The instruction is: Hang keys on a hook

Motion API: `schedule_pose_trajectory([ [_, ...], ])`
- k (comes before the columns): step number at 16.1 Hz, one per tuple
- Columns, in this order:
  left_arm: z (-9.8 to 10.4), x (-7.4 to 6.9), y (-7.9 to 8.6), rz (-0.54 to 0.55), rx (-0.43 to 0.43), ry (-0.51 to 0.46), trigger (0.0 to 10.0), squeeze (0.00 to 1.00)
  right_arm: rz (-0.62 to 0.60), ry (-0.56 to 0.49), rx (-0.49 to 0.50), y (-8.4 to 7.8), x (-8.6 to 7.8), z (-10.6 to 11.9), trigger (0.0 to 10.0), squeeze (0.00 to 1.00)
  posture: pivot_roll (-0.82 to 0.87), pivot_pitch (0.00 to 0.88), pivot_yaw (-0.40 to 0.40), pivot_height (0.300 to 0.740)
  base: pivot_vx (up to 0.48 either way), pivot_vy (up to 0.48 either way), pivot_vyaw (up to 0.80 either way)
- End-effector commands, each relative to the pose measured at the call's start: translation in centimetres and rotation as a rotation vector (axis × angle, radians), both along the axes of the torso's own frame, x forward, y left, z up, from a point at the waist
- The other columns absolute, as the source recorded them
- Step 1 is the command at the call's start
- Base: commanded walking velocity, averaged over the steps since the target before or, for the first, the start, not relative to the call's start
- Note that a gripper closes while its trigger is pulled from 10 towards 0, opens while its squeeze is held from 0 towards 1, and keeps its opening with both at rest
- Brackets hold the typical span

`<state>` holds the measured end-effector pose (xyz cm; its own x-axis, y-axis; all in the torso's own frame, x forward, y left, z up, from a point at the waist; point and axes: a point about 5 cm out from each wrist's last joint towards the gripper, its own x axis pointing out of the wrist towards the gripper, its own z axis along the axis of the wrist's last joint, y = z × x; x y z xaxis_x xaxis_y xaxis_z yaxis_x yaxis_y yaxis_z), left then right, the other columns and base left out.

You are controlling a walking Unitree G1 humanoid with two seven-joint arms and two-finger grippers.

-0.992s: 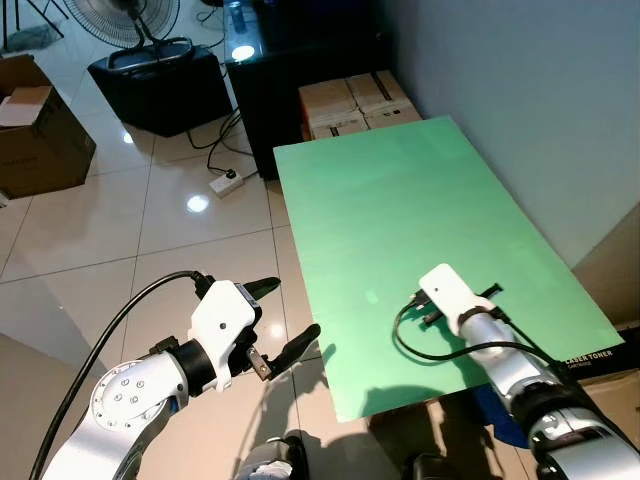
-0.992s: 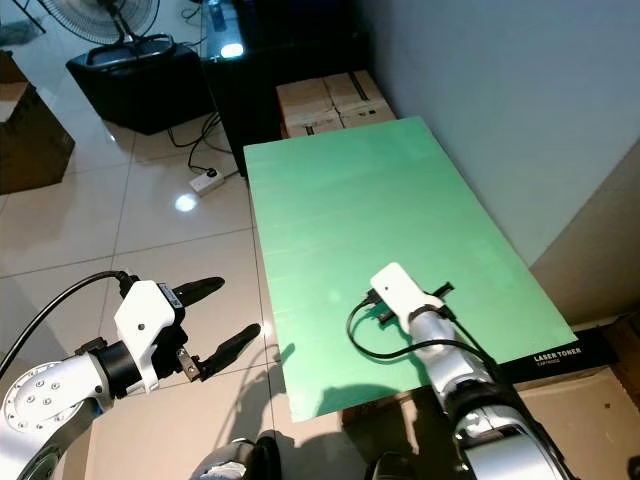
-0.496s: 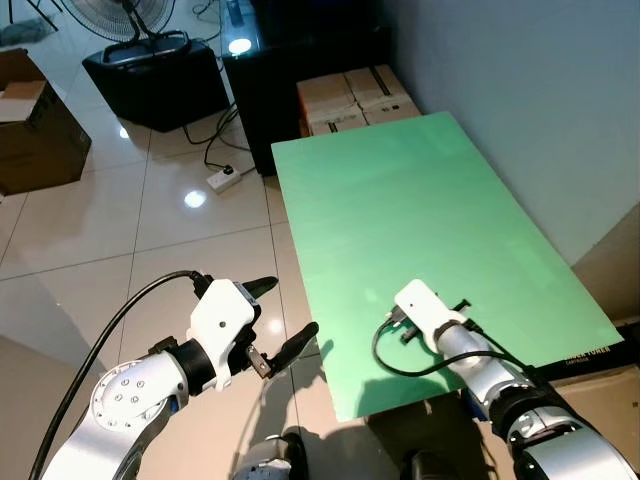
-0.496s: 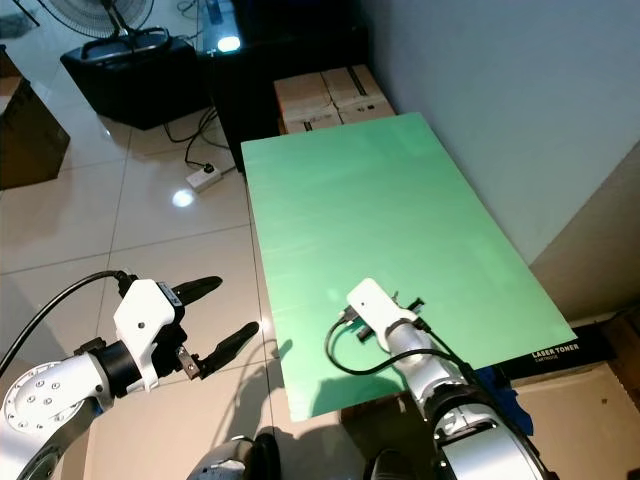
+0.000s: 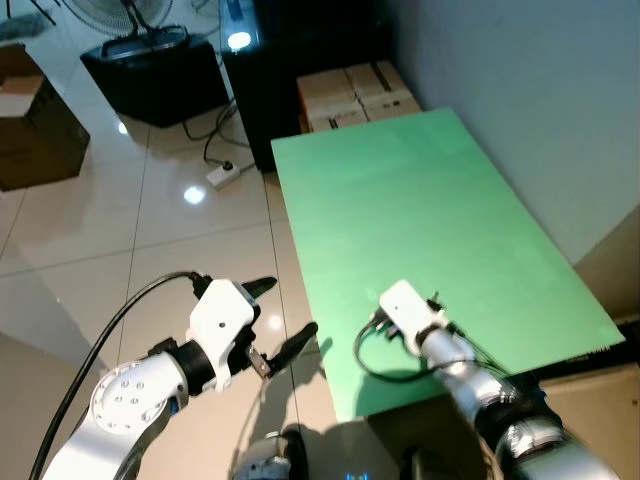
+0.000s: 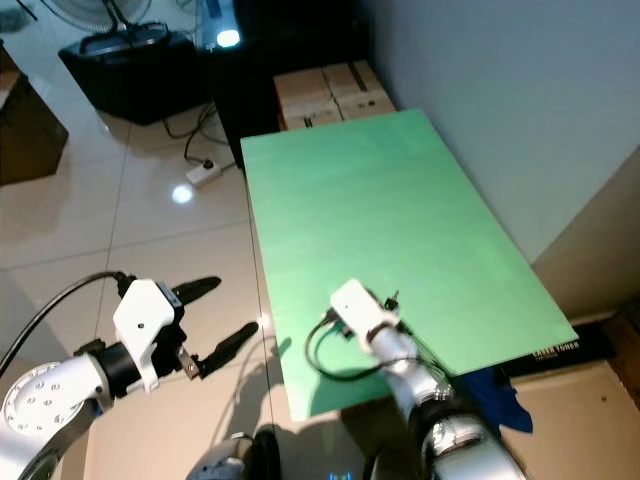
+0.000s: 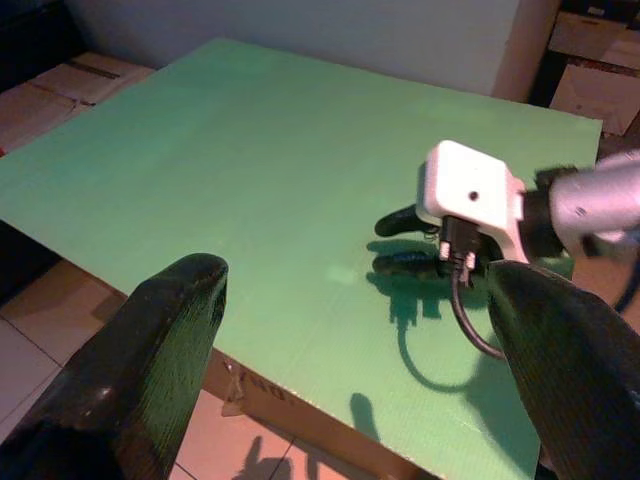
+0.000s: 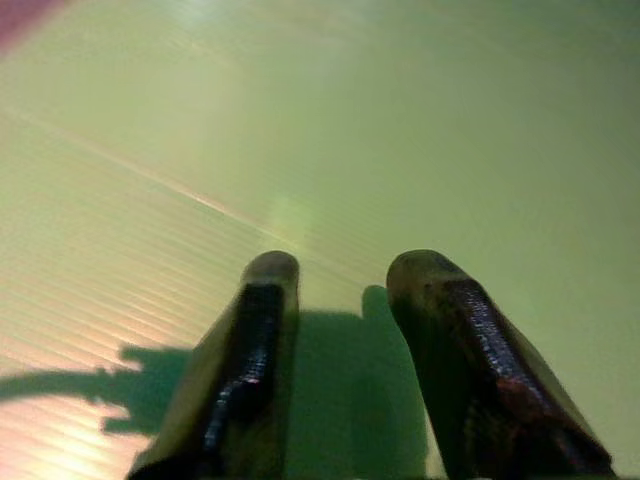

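A bare green tabletop point(image 5: 420, 190) stretches ahead on my right. My right gripper point(image 7: 380, 243) hovers low over its near part, close to the front edge. Its two black fingers point(image 8: 255, 350) stand a little apart and open, with nothing between them, casting a shadow on the green surface. The white camera block on its wrist point(image 5: 402, 304) and a looping black cable point(image 5: 368, 362) cover the fingers from above. My left gripper point(image 5: 290, 308) is held out over the tiled floor left of the table, open and holding nothing.
Cardboard boxes point(image 5: 355, 90) and a dark cabinet point(image 5: 300, 50) stand beyond the table's far end. A power strip point(image 5: 225, 177) with cables lies on the glossy tiles. A black case point(image 5: 155, 75) and a brown box point(image 5: 35, 130) sit far left. A grey wall point(image 5: 540, 90) runs along the right.
My right gripper has slid left and nearer along the green top, towards its front edge. The left arm has held its place. The camera has shifted slightly.
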<state>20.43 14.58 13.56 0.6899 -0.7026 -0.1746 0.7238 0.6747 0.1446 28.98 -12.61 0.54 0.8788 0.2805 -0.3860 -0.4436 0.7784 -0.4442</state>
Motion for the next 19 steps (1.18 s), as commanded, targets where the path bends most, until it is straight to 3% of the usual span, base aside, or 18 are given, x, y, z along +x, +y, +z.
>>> schedule_pose_trajectory([
  [1,0.4,-0.2,0.2,0.006,0.013,-0.023,10.0,0.0,-0.05,-0.041,0.063,0.2,0.0,0.4,10.0,1.0,0.13,0.155,0.106,0.74,0.0,0.0,0.0],
  [4,0.4,-0.2,0.2,-0.005,0.012,-0.035,10.0,0.0,-0.232,-0.101,0.202,0.0,-1.0,0.4,10.0,1.0,0.12,0.14,0.111,0.74,0.0,0.0,0.0],
  [5,0.5,-0.1,0.2,-0.01,0.013,-0.036,10.0,0.0,-0.329,-0.11,0.274,-0.2,-1.6,0.3,10.0,0.0,0.11,0.137,0.115,0.74,0.0,0.0,0.0],
  [6,0.5,-0.1,0.2,-0.018,0.014,-0.036,10.0,0.0,-0.416,-0.105,0.328,-0.6,-2.1,0.1,10.0,0.0,0.11,0.134,0.119,0.74,0.0,0.0,0.0],
  [8,0.5,-0.1,0.2,-0.03,0.015,-0.037,10.0,0.0,-0.486,-0.078,0.317,-0.9,-3.0,-0.6,10.0,0.0,0.11,0.138,0.126,0.74,0.0,0.0,0.0],
  [9,0.5,-0.1,0.2,-0.034,0.016,-0.038,10.0,0.0,-0.492,-0.057,0.343,-0.7,-3.3,-0.7,10.0,0.66,0.11,0.138,0.126,0.74,0.0,0.0,0.0],
  [10,0.6,0.0,0.1,-0.039,0.017,-0.04,10.0,0.0,-0.507,-0.044,0.36,-0.7,-3.3,-0.7,10.0,1.0,0.12,0.143,0.13,0.74,0.0,0.0,0.0],
  [14,0.6,0.4,0.1,-0.045,0.022,-0.046,10.0,0.0,-0.676,0.025,0.345,-2.2,-3.5,-1.6,10.0,1.0,0.12,0.145,0.133,0.74,0.0,0.0,0.0],
  [15,0.6,0.4,0.2,-0.045,0.023,-0.048,10.0,0.0,-0.682,0.032,0.351,-2.3,-3.5,-1.6,10.0,0.91,0.12,0.145,0.131,0.74,0.0,0.0,0.0],
  [16,0.6,0.4,0.2,-0.046,0.022,-0.049,10.0,0.0,-0.684,0.03,0.347,-2.4,-3.4,-1.6,10.0,0.0,0.12,0.145,0.131,0.74,0.0,0.0,0.0],
  [19,0.6,0.2,0.2,-0.048,0.02,-0.047,10.0,0.0,-0.703,0.026,0.346,-2.8,-3.2,-1.5,10.0,0.0,0.12,0.142,0.13,0.74,0.0,0.0,0.0],
])
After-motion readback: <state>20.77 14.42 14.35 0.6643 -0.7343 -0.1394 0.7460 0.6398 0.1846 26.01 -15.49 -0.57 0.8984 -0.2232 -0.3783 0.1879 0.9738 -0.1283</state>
